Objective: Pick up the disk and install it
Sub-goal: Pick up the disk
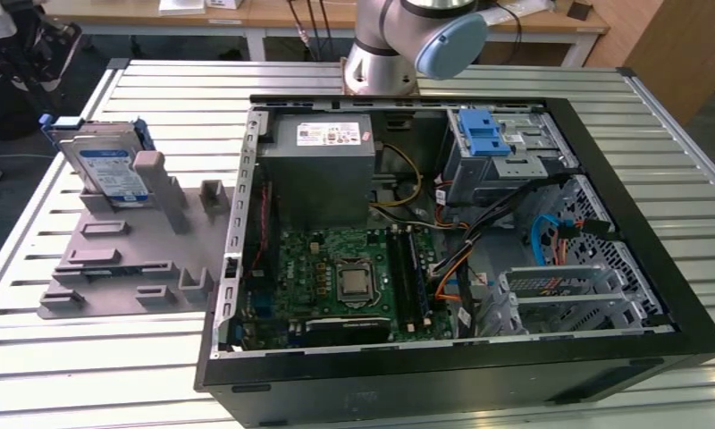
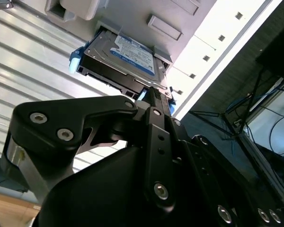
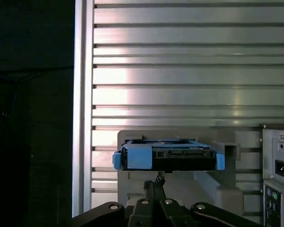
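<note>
Judging the disk [image 1: 105, 170], upright in its grey holder [image 1: 119, 259] upper left, rigid, dense, shock-sensitive: I'd grip across the blue side rails [image 3: 220, 161]; gripper [image 3: 157, 182] jaws closed, empty.

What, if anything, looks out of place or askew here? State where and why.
Nothing looks spilled or damaged. The disk stands tilted in the grey holder at the exterior view's left, propped up rather than lying flat, outside the open computer case.

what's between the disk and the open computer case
In the exterior view, the grey fixture's upright posts and a strip of slatted table lie between the disk and the computer case.
</note>
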You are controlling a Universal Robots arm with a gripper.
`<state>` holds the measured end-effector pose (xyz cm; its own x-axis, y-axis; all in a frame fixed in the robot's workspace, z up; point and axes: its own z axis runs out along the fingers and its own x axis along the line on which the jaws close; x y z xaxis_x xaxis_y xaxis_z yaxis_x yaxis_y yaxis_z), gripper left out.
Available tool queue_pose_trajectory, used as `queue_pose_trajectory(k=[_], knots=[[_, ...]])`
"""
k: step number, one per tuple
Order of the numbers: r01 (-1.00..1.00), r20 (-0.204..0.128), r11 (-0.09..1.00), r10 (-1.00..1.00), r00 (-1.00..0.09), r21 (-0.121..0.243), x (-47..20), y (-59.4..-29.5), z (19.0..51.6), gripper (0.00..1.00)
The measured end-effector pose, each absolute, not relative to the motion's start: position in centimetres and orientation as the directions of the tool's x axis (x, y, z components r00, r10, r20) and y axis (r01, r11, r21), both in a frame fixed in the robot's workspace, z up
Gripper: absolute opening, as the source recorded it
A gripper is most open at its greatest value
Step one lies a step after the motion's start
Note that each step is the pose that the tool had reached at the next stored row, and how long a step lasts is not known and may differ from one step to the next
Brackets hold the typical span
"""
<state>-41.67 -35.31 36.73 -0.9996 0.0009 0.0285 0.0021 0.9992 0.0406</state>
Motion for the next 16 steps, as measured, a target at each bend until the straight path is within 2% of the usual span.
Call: queue_pose_trajectory(k=[16], knots=[[-0.181, 0.028, 0.983, -0.182, -0.983, 0.041, -41.67, -35.31, 36.73, 0.11]])
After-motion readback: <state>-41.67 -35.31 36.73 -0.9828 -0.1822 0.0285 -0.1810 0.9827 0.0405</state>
